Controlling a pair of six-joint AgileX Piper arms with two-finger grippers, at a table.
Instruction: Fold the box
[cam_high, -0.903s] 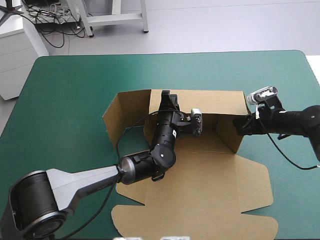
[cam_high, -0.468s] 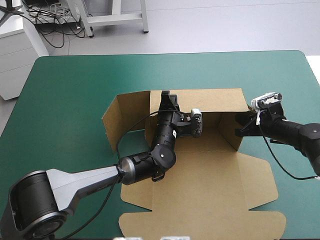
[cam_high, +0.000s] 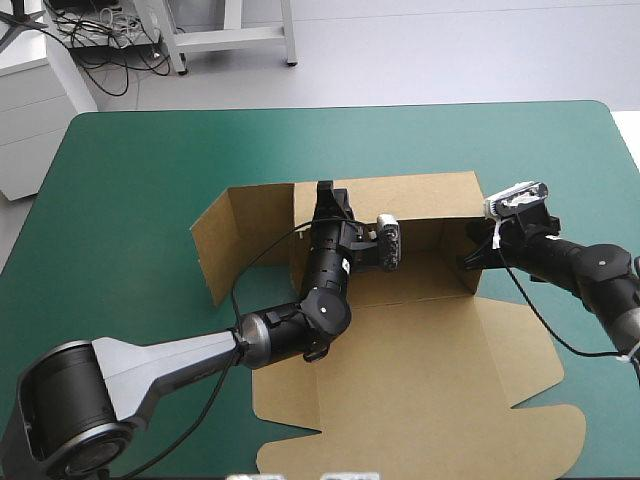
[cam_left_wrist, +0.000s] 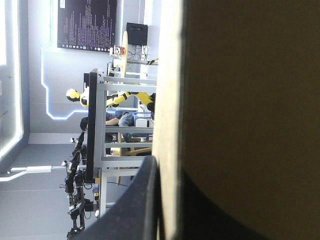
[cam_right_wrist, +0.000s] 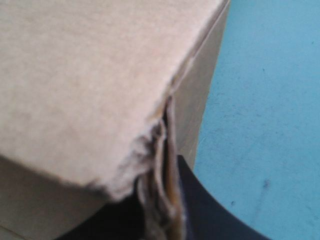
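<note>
My brown box (cam_high: 410, 285) sits in the middle of the teal-green table (cam_high: 130, 180), walls half up

The back wall (cam_high: 430, 195) and the right side wall (cam_high: 452, 272) stand up, the left side flap (cam_high: 240, 240) leans out, and the lid (cam_high: 420, 400) lies flat toward me. I think I should keep both walls straight and move slowly, so the board does not bend or tear. My left gripper (cam_high: 325, 197) pinches the top of the back wall, fingers nearly pressed together. My right gripper (cam_high: 470, 261) pinches the right side wall, black fingers (cam_right_wrist: 200, 205) tight on its edge
</note>
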